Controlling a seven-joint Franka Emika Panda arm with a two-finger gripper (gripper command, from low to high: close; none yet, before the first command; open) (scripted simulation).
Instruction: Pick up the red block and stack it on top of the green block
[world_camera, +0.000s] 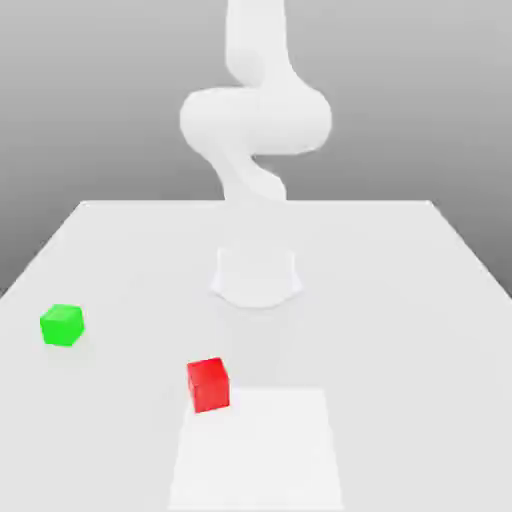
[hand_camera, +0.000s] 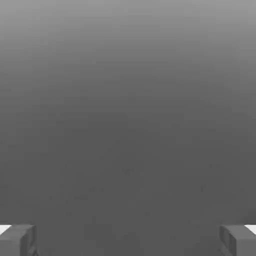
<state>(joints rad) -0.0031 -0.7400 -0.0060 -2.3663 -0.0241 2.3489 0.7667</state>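
Observation:
The red block (world_camera: 209, 384) sits on the white table (world_camera: 400, 300) toward the front, slightly to the exterior view's left of centre. The green block (world_camera: 62, 325) rests on the table farther to the exterior view's left, well apart from the red one. In the hand view my gripper (hand_camera: 128, 241) is open, its two grey fingertips (hand_camera: 18, 241) standing far apart with nothing between them. Beyond them lies plain grey background, and neither block appears there. The white arm (world_camera: 255, 120) rises from its base and bends upward out of the exterior view's top.
The arm's round base (world_camera: 256, 276) stands at the table's middle, behind the red block. A pale white rectangle (world_camera: 255, 450) lies in the foreground with its back-left corner at the red block. The table's far edge (world_camera: 256, 203) runs across behind the base.

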